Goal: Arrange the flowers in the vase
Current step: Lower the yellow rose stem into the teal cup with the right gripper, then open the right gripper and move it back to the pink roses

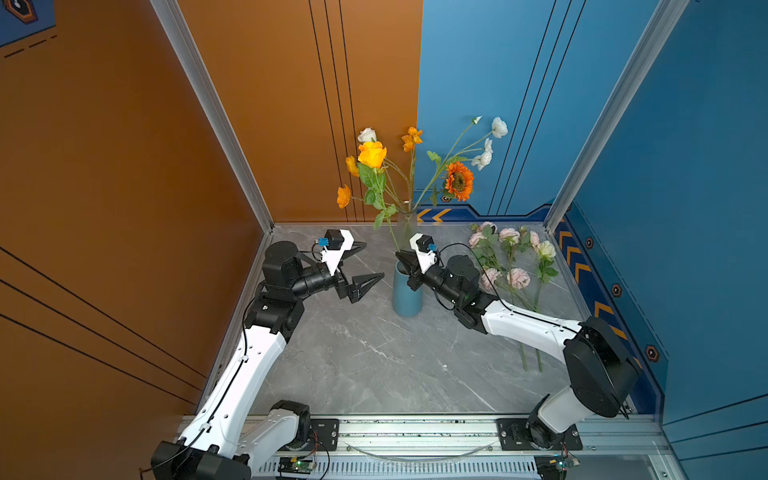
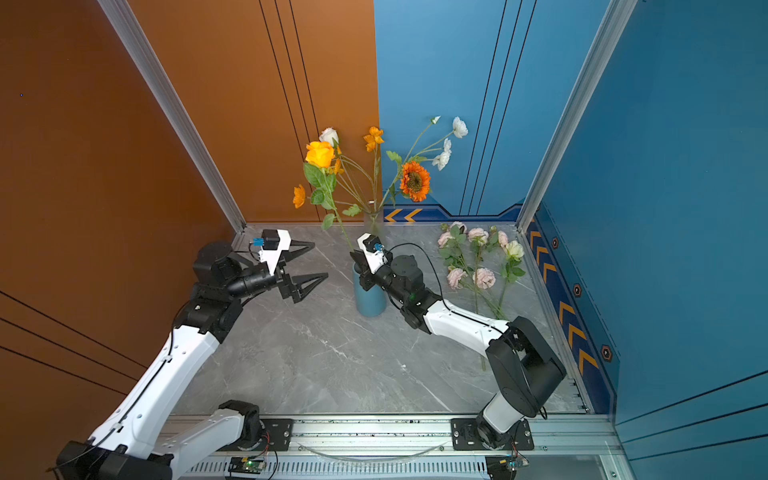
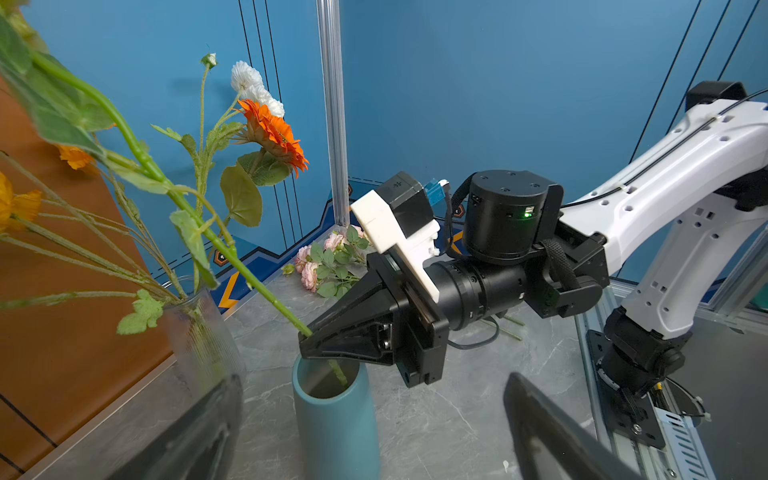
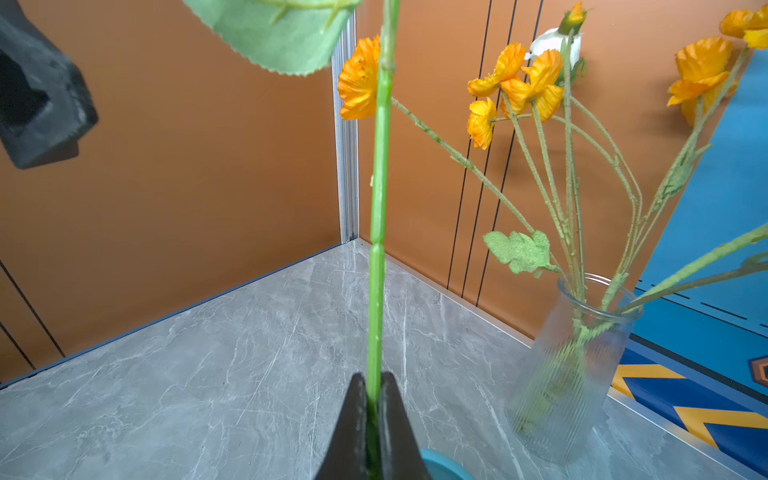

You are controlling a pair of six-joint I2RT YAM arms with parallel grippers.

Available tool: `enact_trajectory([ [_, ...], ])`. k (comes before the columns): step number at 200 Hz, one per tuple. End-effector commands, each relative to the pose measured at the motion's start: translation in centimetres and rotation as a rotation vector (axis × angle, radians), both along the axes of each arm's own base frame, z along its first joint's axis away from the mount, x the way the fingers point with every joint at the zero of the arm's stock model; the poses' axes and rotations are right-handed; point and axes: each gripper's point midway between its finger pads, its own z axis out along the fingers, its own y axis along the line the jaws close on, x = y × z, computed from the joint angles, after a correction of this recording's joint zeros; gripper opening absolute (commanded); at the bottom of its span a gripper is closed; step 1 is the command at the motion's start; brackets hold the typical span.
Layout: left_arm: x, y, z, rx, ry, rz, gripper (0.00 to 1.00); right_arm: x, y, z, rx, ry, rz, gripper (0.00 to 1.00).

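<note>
Right now your right claw (image 3: pixel 305 341) pinches the yellow rose's stem (image 4: pixel 378 208) just above the blue vase (image 3: pixel 336 415), tip inside, likely so it drops in straight. Your left claw (image 1: pixel 374 260) stands wide open nearby; pink flowers (image 1: pixel 518 277) lie on the desk (image 1: pixel 374 365).

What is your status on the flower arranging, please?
Right gripper shut on yellow rose stem, its end inside the blue vase. Left gripper open, empty, beside the vase. Pink flowers lying on the table. Nothing blocking the mouth.
</note>
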Motion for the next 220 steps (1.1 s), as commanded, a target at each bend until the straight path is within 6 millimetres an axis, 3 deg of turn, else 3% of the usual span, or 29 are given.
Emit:
enact_trajectory([
  [1, -0.4, 0.1, 0.0, -0.008, -0.001, -0.02, 0.98, -0.1, -0.1, -0.5, 0.007, 0.011, 0.007, 0.09],
  [18, -0.5, 0.1, 0.1, -0.009, -0.003, -0.02, 0.98, -0.1, -0.1, -0.7, 0.005, 0.014, 0.006, 0.16],
  [74, -0.5, 0.1, 0.2, -0.009, -0.006, -0.019, 0.98, -0.2, -0.3, -0.6, 0.016, 0.018, 0.001, 0.17],
  [109, -0.5, 0.0, 0.2, -0.011, -0.002, -0.028, 0.98, -0.8, -1.6, 0.0, 0.025, 0.009, -0.032, 0.32],
  [113, -0.6, 0.0, 0.2, -0.012, 0.0, -0.03, 0.98, 0.0, -2.9, 0.1, 0.025, 0.009, -0.068, 0.34],
  [127, -0.7, -0.2, 0.3, -0.013, 0.001, -0.042, 0.98, -0.2, -4.3, 0.1, 0.029, 0.015, -0.109, 0.47],
  [144, -0.7, -0.4, 0.3, -0.013, 0.001, -0.044, 0.98, -0.4, -6.8, -0.4, 0.034, 0.058, -0.202, 0.71],
  [160, -0.6, -0.4, 0.2, -0.011, 0.0, -0.029, 0.98, -0.7, -9.8, -1.1, 0.038, 0.11, -0.307, 0.83],
  [189, -0.1, -1.0, -0.3, -0.007, 0.019, -0.014, 0.98, -1.0, -16.7, -3.0, -0.007, 0.262, -0.532, 0.87],
  [220, 0.4, -2.8, -1.5, -0.005, 0.084, -0.039, 0.98, -1.5, -26.8, -5.9, 0.043, 0.549, -0.824, 0.86],
])
